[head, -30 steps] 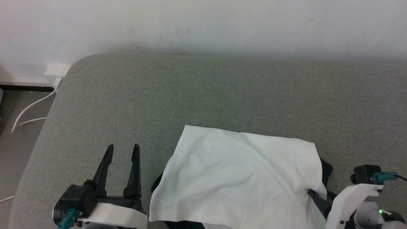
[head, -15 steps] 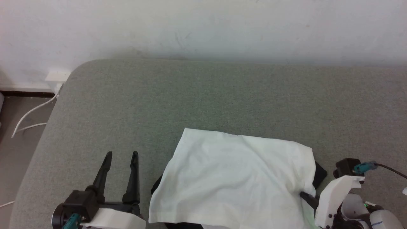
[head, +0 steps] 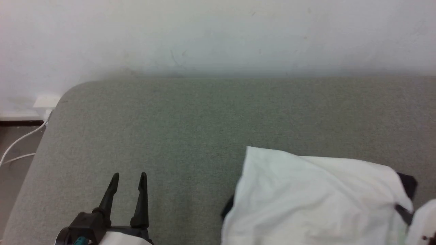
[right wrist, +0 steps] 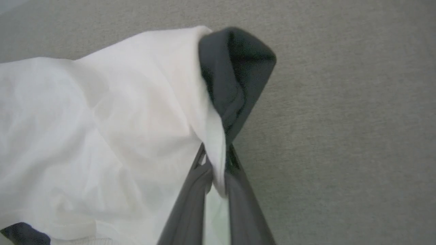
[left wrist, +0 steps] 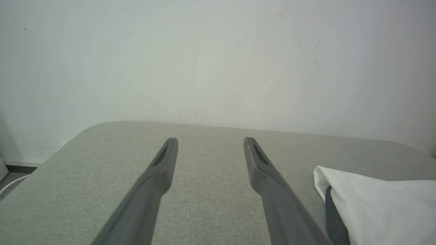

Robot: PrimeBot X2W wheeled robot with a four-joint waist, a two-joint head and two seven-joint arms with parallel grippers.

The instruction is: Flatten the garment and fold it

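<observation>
Garment point(right wrist: 102, 129) pinched in right claw point(right wrist: 217, 152), left claw point(head: 128, 175) spread

It was a plain, bare room, possibly a lab. A scuffed white wall point(head: 218, 34) stood behind a grey fabric-covered surface point(head: 170, 129), and a white cable point(head: 18, 140) ran from a socket point(head: 46, 101).
</observation>
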